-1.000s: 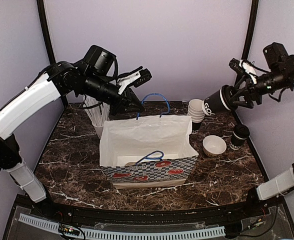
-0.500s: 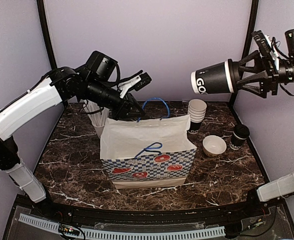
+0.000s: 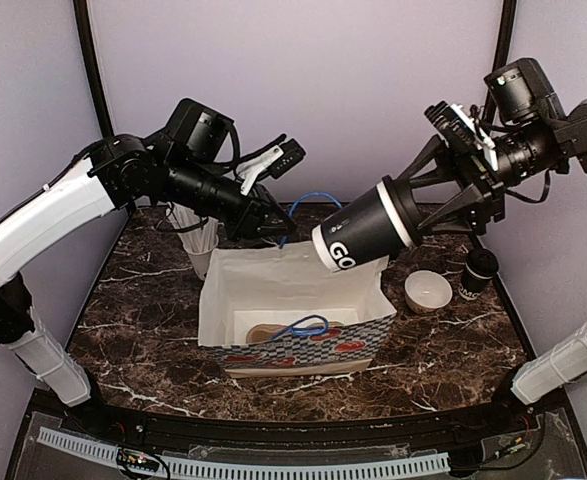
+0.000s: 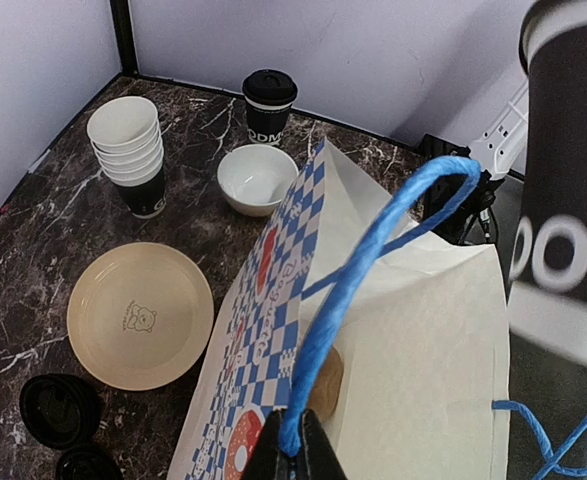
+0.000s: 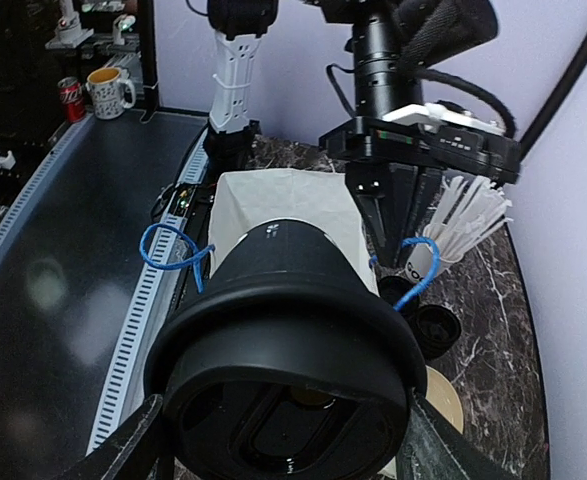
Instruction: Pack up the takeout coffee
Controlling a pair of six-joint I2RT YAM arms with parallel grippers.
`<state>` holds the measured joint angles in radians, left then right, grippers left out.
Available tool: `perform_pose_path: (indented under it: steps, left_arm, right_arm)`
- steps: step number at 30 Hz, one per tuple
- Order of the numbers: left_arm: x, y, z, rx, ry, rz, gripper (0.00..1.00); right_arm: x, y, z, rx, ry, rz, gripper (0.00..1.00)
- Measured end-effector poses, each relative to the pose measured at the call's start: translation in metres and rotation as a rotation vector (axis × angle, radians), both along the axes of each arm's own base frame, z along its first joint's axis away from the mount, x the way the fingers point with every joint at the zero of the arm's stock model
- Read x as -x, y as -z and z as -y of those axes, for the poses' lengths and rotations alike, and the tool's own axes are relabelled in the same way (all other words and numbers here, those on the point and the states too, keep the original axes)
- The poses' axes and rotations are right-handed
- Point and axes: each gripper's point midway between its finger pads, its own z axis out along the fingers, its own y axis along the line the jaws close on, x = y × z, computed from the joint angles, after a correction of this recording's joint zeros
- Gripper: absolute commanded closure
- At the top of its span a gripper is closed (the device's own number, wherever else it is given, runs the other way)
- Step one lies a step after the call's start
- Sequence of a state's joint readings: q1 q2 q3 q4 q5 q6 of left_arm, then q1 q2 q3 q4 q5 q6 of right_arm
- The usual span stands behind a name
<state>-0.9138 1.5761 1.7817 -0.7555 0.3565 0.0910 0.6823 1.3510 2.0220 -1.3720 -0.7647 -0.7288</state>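
A takeout coffee [image 3: 358, 237], black with white lettering and a black lid [image 5: 288, 400], hangs tilted over the right side of the open checkered paper bag [image 3: 293, 345], bottom end pointing down-left. My right gripper [image 3: 413, 205] holds its lid end, a finger [image 5: 123, 450] on each side. My left gripper [image 4: 298, 455] is shut on the bag's far blue handle [image 4: 373, 270], holding it up and back. Another lidded takeout coffee [image 3: 478, 272] stands on the table at the right, also seen in the left wrist view [image 4: 268, 105].
A white bowl [image 3: 428, 290] sits right of the bag. A stack of open cups [image 4: 128, 150], a tan plate [image 4: 140, 315] and loose black lids [image 4: 60, 408] lie behind the bag. A cup of white straws [image 3: 201, 235] stands at back left. A brown round item [image 3: 268, 330] lies inside the bag.
The right arm swung the cup from high at the right leftward over the bag, tipping its bottom downward. The left gripper kept hold of the blue handle.
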Motion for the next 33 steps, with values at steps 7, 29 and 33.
perform_pose_path:
  steps: [7, 29, 33]
  left_arm:
    - [0.014, -0.005, 0.007, 0.010, -0.007, -0.002, 0.94]
    - [0.053, -0.029, -0.010, 0.061, -0.065, 0.052, 0.07]
    - [0.063, -0.054, -0.029, 0.138, -0.067, 0.140, 0.01]
  right_arm:
    - [0.015, 0.039, -0.044, 0.138, -0.076, 0.079, 0.48]
    - [0.026, 0.143, -0.101, 0.600, -0.006, 0.561, 0.49]
    - [0.033, 0.167, -0.094, 0.685, -0.015, 0.605, 0.50]
